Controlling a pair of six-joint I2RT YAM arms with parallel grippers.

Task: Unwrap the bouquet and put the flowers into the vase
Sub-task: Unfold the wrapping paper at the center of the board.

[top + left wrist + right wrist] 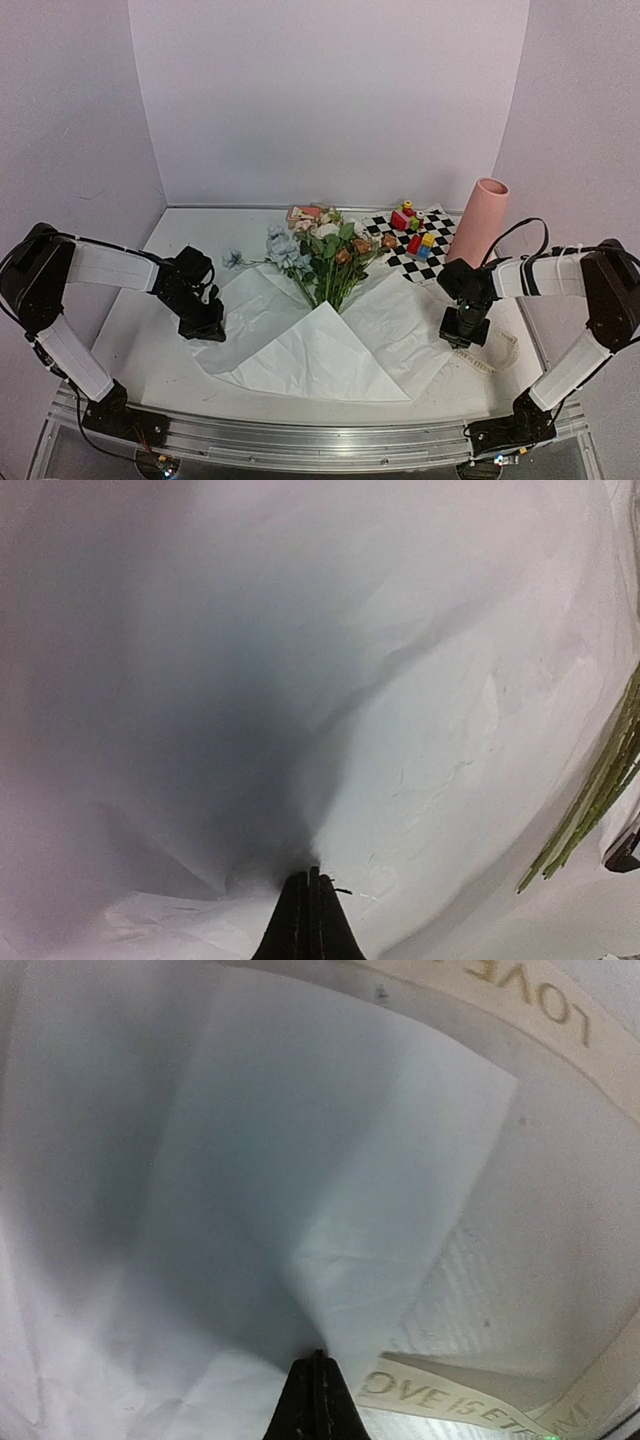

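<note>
Bouquet (330, 255) lies mid-counter (150, 360) on its half-opened white paper (320, 355), with the vase (480, 220) well apart at right. My left end effector (205, 330) and right end effector (463, 338) are closed, each seemingly pinching a paper edge. I'd draw them outward low and evenly, sparing the stems (600, 780).

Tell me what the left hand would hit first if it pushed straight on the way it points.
The white paper. The left hand points at the sheet with shut tips, apparently almost touching, though depth is unclear. The green stems lie off to one side.
</note>
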